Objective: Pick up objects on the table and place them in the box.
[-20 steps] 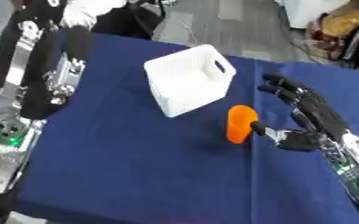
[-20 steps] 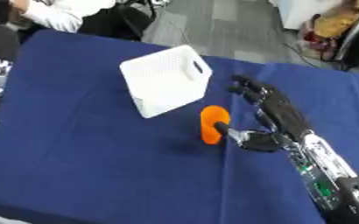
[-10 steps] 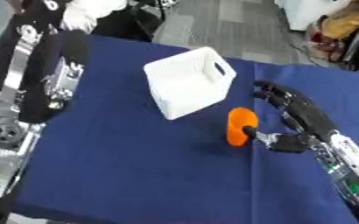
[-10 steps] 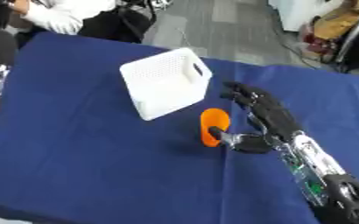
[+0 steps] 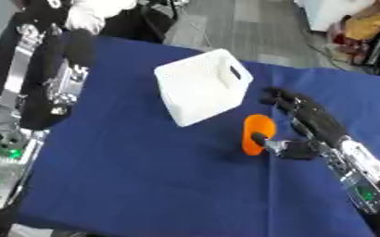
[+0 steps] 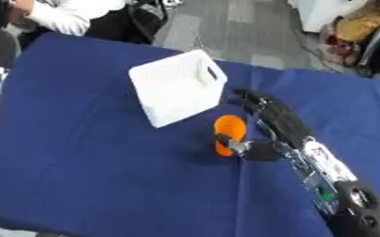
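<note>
An orange oblong object lies on the blue table, just right of the white perforated box. My right hand sits right beside it, fingers stretched out toward the box's right side and the thumb touching the object's lower right edge. The fingers are straight, not curled round it. My left arm hangs along the left side of the left eye view; its hand is in sight.
A person in white sits at the table's far left edge. Bags and clutter stand on the floor at the back right. Blue cloth stretches in front of the box and the object.
My right hand has slid left toward the orange object, and its thumb now touches it. The object and box have stayed put.
</note>
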